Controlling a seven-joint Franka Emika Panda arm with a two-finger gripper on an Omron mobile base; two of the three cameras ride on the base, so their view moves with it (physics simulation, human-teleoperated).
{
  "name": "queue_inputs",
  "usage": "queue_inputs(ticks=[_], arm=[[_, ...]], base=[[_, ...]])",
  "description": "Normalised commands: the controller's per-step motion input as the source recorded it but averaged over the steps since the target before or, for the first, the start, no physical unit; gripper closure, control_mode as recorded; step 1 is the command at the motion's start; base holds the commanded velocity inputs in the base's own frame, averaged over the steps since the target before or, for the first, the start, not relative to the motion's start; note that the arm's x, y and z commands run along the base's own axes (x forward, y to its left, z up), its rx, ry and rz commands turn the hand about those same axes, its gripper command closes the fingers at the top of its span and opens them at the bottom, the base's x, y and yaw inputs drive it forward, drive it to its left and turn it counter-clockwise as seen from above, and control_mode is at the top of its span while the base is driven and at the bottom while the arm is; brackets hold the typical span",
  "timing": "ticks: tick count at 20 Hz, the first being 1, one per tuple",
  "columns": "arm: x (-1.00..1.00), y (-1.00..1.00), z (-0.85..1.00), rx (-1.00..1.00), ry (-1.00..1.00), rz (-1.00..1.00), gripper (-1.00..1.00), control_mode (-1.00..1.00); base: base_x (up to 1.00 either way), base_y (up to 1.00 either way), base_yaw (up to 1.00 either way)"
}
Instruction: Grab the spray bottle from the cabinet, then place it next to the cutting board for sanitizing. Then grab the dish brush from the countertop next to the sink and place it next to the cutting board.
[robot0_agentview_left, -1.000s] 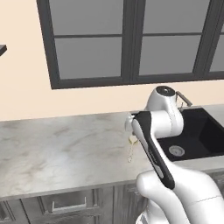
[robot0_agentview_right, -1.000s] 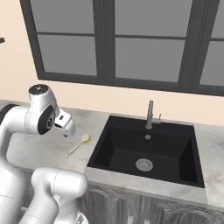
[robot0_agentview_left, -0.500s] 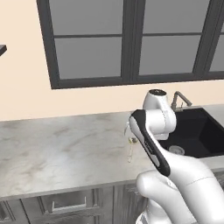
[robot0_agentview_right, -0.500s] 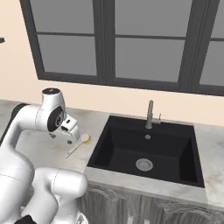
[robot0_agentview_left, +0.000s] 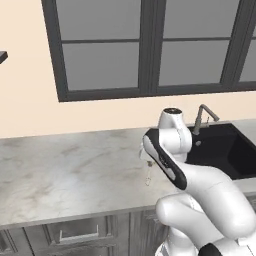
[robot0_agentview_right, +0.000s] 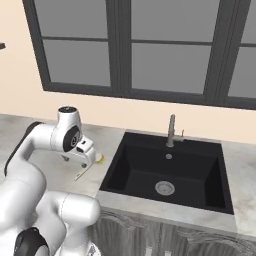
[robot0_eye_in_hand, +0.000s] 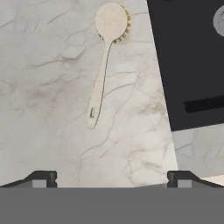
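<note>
1. Hand (robot0_eye_in_hand: 112, 177): its two dark tips stand wide apart at the bottom of the hand view, with bare marble between them and nothing held. In the right base view the hand (robot0_agentview_right: 86, 152) hangs low over the worktop, just left of the sink.

2. Dish brush (robot0_eye_in_hand: 103, 61): it lies flat on the worktop (robot0_eye_in_hand: 48, 109), ahead of the hand and slightly left of the midline between the tips, apart from both. The right base view shows the dish brush (robot0_agentview_right: 89, 168) directly beside and partly under the hand.

3. Governing relation: in the hand view the brush's long axis runs nearly along the view's vertical, leaning a little, with the yellow-bristled head far from the hand and the handle end nearer. The line between the tips crosses that handle roughly at right angles. Judgement: the opening looks suited to closing across the handle once the hand advances over it and descends.

4. Sink (robot0_agentview_right: 167, 172): its black basin edges the worktop close beside the brush head; the faucet (robot0_agentview_right: 171, 131) stands at the far rim.

5. Writing: no brands, labels or legible text on any item.
</note>
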Motion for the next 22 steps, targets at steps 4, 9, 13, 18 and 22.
queue_inputs(ticks=[4,9,13,18,22], arm=[[0.46,0.0,-0.31,0.0,0.09,0.0,-1.0,-1.0],[0.44,0.0,-0.31,0.0,0.07,0.0,-1.0,-1.0],[0.33,0.0,-0.27,0.0,0.06,0.0,-1.0,-1.0],[0.33,0.0,-0.23,0.0,0.02,0.0,-1.0,-1.0],[0.34,0.0,-0.23,0.0,0.0,0.0,-1.0,-1.0]], base=[[0.0,0.0,0.0],[0.0,0.0,0.0],[0.0,0.0,0.0],[0.0,0.0,0.0],[0.0,0.0,0.0]])
